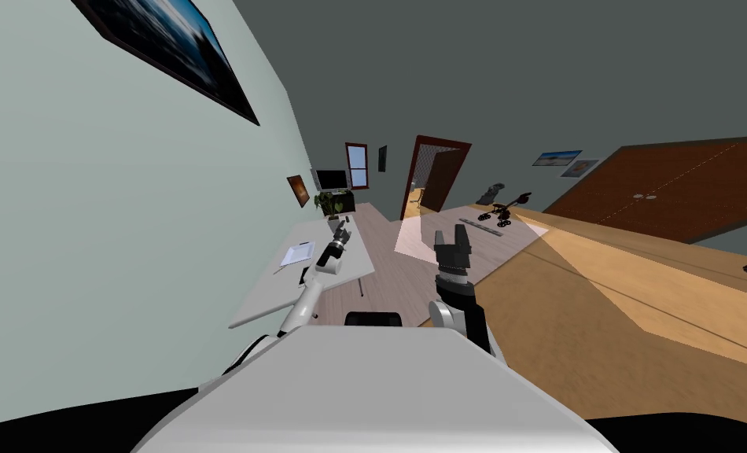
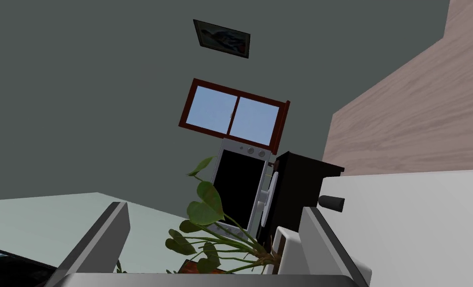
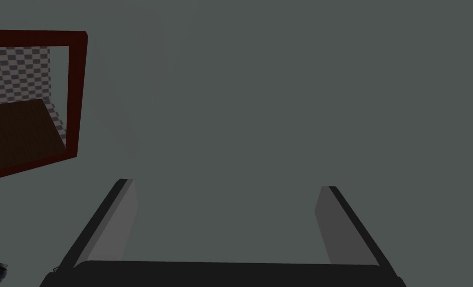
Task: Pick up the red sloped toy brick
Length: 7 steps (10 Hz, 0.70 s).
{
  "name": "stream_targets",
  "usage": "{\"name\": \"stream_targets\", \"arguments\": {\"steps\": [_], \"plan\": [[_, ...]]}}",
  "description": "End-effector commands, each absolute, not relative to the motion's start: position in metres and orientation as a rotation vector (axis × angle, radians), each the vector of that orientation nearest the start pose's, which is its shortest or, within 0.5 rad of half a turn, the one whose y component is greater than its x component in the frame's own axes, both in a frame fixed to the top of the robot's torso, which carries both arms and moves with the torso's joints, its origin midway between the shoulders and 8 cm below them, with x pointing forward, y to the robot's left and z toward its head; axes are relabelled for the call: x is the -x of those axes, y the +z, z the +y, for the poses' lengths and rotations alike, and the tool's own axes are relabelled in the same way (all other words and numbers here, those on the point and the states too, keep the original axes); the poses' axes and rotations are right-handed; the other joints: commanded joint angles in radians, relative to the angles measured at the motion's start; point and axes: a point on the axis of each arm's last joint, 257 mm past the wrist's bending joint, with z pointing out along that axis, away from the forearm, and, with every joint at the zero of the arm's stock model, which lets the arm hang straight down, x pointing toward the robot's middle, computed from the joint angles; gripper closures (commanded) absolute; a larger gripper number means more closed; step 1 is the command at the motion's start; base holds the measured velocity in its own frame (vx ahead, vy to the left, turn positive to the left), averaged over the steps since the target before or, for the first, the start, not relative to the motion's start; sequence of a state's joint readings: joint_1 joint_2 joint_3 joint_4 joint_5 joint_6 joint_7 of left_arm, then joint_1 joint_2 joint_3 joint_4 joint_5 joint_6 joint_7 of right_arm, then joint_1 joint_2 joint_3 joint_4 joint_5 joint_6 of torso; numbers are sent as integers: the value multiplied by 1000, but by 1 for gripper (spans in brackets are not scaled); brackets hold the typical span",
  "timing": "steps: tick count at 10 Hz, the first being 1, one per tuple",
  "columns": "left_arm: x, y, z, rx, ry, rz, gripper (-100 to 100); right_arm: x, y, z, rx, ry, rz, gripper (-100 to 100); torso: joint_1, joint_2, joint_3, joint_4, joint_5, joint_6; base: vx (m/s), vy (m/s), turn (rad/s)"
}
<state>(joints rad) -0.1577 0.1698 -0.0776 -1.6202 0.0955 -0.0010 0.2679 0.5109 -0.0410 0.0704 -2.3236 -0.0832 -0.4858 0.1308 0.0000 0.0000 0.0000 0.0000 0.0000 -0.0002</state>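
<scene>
White table runs along the pale wall on your left, and your left arm reaches out over it. Your left gripper hangs above the table's far end with both fingers spread wide and nothing between them. One sheet of paper lies on the tabletop near that arm. Past the fingertips you see one potted plant with broad green leaves and one silver-framed dark screen behind it. One black cabinet stands beside the screen, and one two-paned window is set in the wall above. One small dark cylinder lies on the table just beside a fingertip. Your right gripper is raised to the right of the table, over the wooden floor, its two fingers likewise apart and empty. Where the red sloped toy brick lies, you cannot tell from these views.
</scene>
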Motion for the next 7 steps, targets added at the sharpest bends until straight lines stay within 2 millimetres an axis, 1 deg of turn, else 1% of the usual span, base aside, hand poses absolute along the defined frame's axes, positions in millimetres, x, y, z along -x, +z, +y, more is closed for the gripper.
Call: {"name": "stream_targets", "arguments": {"steps": [1,2,3,4,5,6,7], "plan": [[-587,-140,196,1186,-1517,1135,-100,-339,36,-262,-628,1308,619,0,0,0,0,0,0,0,-9,1,17],[-598,-143,187,1217,-1520,1164,-100,-339,36,-261,-628,1308,619,0,0,0,0,0,0,0,-13,1,42],[-601,-161,190,1254,-1490,1192,-100,-339,36,-262,-628,1308,619,0,0,0,0,0,0,0,-12,-2,14],[-610,-162,180,1279,-1496,1215,-100,-339,36,-261,-628,1308,619,0,0,1,0,0,0,0,-14,-4,50],[-613,-176,182,1312,-1467,1243,-100,-339,36,-262,-628,1308,619,0,0,1,0,0,0,0,-11,-6,22],[-622,-179,173,1338,-1470,1268,-100,-339,36,-261,-628,1308,619,0,-1,0,0,0,0,0,-17,-9,37],[-623,-197,175,1378,-1433,1299,-100,-339,36,-261,-628,1308,619,0,-1,1,0,0,0,0,-14,-9,24]]}}
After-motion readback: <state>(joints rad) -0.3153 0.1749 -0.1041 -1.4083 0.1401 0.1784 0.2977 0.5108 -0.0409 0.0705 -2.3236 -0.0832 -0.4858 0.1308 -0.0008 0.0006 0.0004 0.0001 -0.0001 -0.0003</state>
